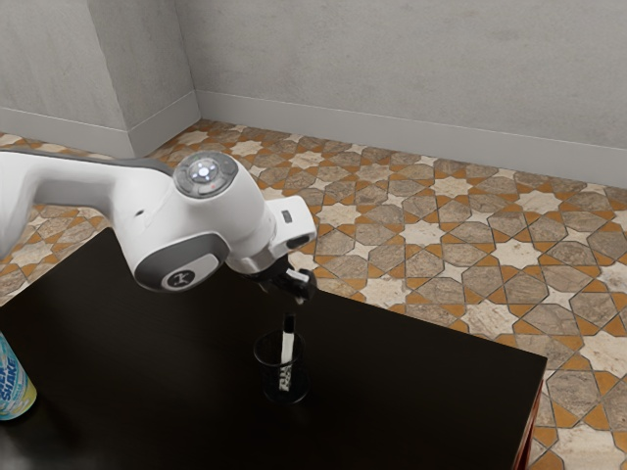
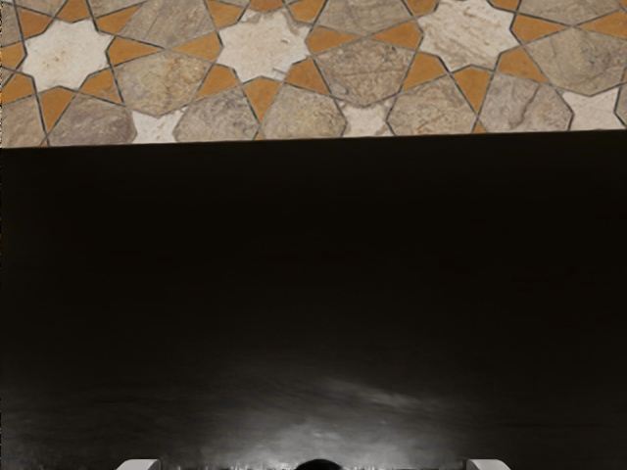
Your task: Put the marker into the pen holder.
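- Marker (image 1: 287, 350) is in the clear pen holder (image 1: 300, 380), near upright, slight lean, dark end up above the rim; holder walls presumably keep it from tipping over.
- Pen holder stands upright on the black table (image 1: 421, 392).
- Gripper (image 1: 297, 295) hangs above the marker, gap between them, nothing clamped; pincer apart, pale fingertips (image 2: 488, 464) well separated in the wrist view. Probably spread to leave the marker free.
- Placement looks done; next is likely a straight lift clear, since a sideways nudge could knock marker or holder.
- Dark round thing (image 2: 318, 465) between the fingertips, cut off at the wrist view's edge; likely the marker's end, can't confirm.
- Marker's lower end and holder base hard to read, dark on dark; contact with the bottom unclear.
- Can (image 1: 14, 384) cut off at the exterior view's left, label partial.
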Available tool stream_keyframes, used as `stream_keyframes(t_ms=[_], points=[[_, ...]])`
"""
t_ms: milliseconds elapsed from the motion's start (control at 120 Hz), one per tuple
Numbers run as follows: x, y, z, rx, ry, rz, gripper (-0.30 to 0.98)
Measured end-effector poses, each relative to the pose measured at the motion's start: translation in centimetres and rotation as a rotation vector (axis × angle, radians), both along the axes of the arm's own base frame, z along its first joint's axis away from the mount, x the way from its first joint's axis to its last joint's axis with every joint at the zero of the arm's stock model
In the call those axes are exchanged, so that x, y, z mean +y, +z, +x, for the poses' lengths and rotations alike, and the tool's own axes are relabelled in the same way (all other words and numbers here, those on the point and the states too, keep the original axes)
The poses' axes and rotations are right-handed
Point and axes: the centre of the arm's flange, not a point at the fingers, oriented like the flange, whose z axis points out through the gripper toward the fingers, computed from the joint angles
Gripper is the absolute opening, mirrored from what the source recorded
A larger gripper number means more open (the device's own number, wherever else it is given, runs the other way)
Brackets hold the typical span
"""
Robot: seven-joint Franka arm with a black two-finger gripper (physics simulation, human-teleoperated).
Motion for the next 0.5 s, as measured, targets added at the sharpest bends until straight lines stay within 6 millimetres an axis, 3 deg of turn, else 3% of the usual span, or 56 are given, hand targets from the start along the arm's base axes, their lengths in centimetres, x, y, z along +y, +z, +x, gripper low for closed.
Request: stream_keyframes(t_ms=[58, 100, 175, 275, 308, 425, 500], points=[[0.9, 0.3, 0.5, 0.0, 0.026, -0.005, 0.47], [2.8, 2.1, 2.1, -0.026, 0.077, -0.023, 0.51], [4.6, 8.4, 5.8, -0.063, 0.164, -0.055, 0.56], [7.8, 17.0, 8.7, -0.056, 0.246, -0.068, 0.61], [9.4, 19.0, 9.0, -0.032, 0.272, -0.073, 0.62], [15.4, 21.6, 8.6, 0.099, 0.353, -0.084, 0.65], [18.4, 21.9, 7.7, 0.183, 0.382, -0.084, 0.66]])
